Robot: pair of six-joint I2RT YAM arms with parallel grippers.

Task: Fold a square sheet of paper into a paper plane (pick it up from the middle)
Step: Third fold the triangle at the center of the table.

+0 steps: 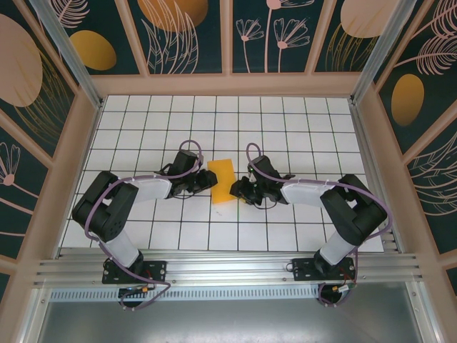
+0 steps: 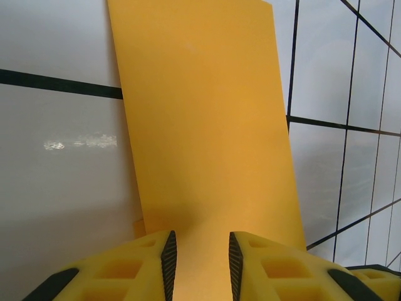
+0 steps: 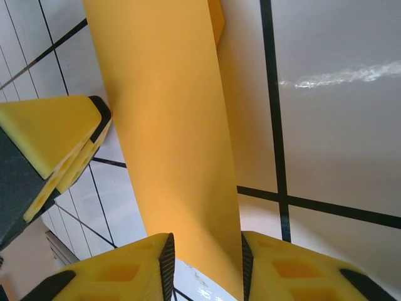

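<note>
Looking top-down: square sheet of paper [image 1: 222, 181] lies on the surface [image 1: 285, 128], apparently folded to a half-width strip, between my left hand [image 1: 207, 182] and right hand [image 1: 239, 189]. Left wrist: hand parted, straddling sheet. Right wrist: same. Nose and wing folds remain, I'd say.

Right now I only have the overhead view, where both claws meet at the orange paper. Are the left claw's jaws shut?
Observer: No. In the left wrist view, the left claw has its jaws apart, with the paper showing in the gap.
Reviewer: And the right claw?
Observer: In its own wrist view, the right claw is apart too, and paper fills the gap.
Reviewer: Is the fold neat?
Observer: Not quite. In the left wrist view, a lower layer pokes out past the top layer's left edge, close to the claw.
</note>
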